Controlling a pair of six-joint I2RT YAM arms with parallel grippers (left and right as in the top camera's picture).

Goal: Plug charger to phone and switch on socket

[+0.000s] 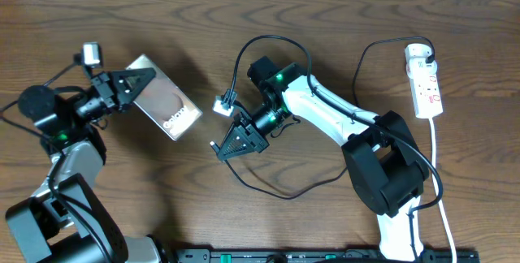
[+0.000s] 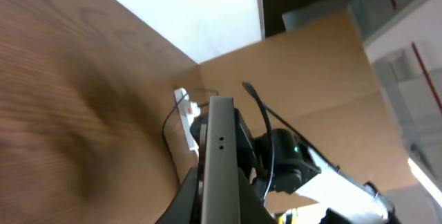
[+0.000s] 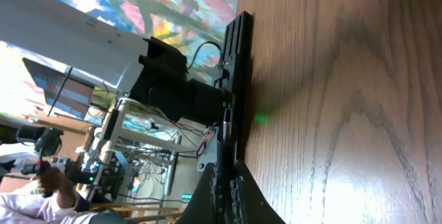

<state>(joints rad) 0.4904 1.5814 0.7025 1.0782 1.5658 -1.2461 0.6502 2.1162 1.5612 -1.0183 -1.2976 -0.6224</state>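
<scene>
The phone [image 1: 168,104], a brown slab with white lettering, is held at its upper left end by my left gripper [image 1: 136,84], which is shut on it. In the left wrist view the phone [image 2: 219,156] shows edge-on as a grey slab between the fingers. My right gripper [image 1: 230,143] is shut on the charger [image 1: 272,194] near its plug tip, which points left toward the phone with a gap between them. In the right wrist view the charger's black plug [image 3: 225,156] sits between the shut jaws [image 3: 224,200]. The white socket [image 1: 424,79] lies at the far right.
The charger cable loops over the table in front of the right arm and rises to the socket's top end. The socket's white cord [image 1: 439,174] runs down the right side. A black rail [image 1: 325,255] lies along the front edge. The socket also shows in the left wrist view [image 2: 185,113].
</scene>
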